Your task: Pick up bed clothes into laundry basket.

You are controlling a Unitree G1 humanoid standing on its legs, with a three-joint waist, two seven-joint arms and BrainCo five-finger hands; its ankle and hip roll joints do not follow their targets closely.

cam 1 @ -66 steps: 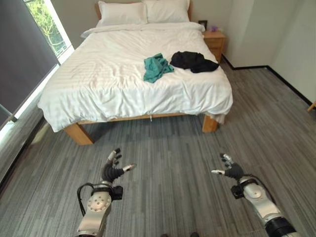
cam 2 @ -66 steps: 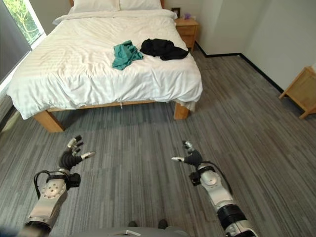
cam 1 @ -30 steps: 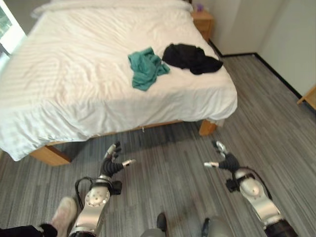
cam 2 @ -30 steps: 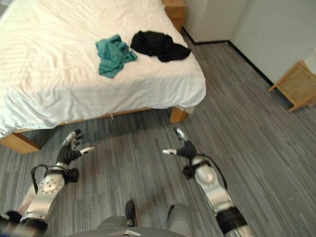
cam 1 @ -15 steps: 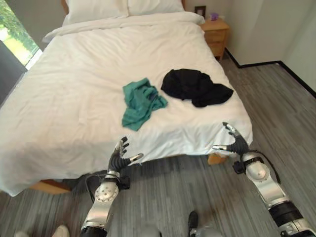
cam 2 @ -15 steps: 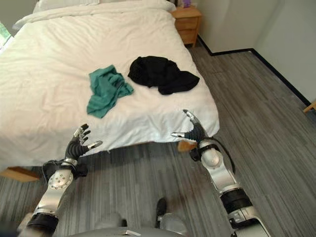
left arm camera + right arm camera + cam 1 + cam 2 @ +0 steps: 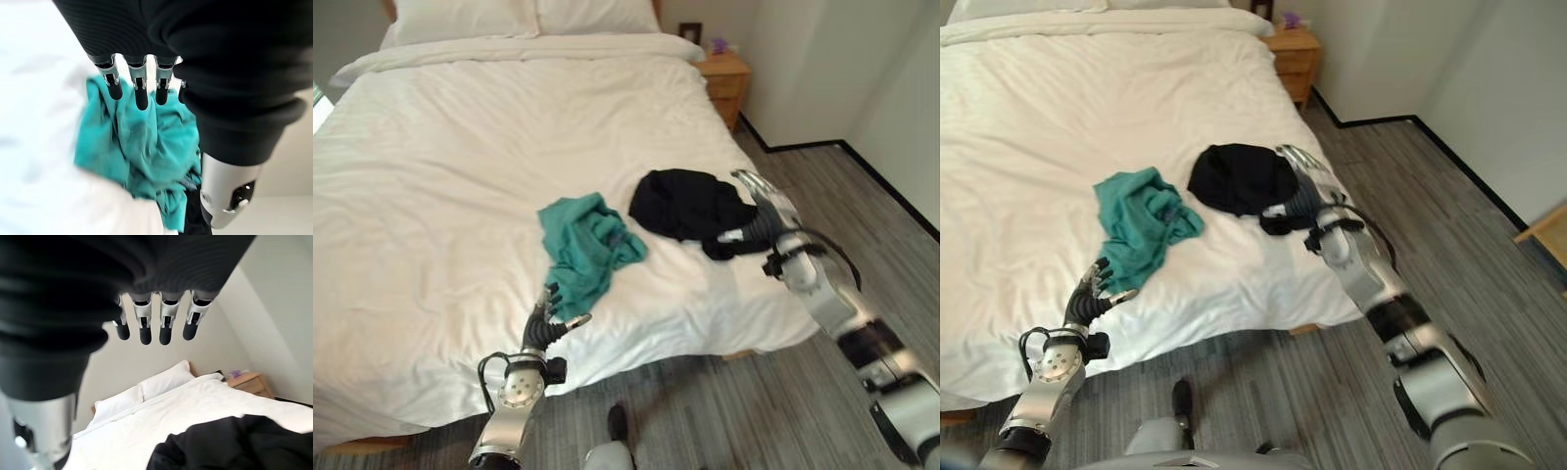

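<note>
White bed [image 7: 440, 196] runs away from the robot, duvet rumpled, two pillows [image 7: 524, 18] at the head. On the duvet near the foot edge lie two crumpled garments: teal cloth [image 7: 582, 250] toward the middle, black cloth [image 7: 690, 208] just to its right, the two near each other with a narrow strip of white between them in the eye views. Left hand [image 7: 548, 323] low at the foot edge of the bed, just short of the teal cloth's near tip, fingers loosely spread and slightly bent, thumb out to the side, holding nothing. In the left wrist view its fingers [image 7: 141, 90] point straight at the teal cloth, not closed on it; can't tell if the tips touch the fabric. Right hand [image 7: 756, 213] raised over the right side of the bed at the black cloth's right edge, fingers extended and relaxed, empty. In the right wrist view the fingers [image 7: 164, 325] hang straight in a row with the black cloth [image 7: 215, 443] below and past them, apart from them. Whether the palm brushes the cloth in the eye views, can't tell. Both garments on the bed, neither lifted. Wooden nightstand [image 7: 724, 80] at the bed's right head corner, a small dark frame [image 7: 691, 32] and a small purple item [image 7: 720, 46] on it. Grey striped floor [image 7: 803, 392] around the bed, white walls with dark baseboard to the right.
</note>
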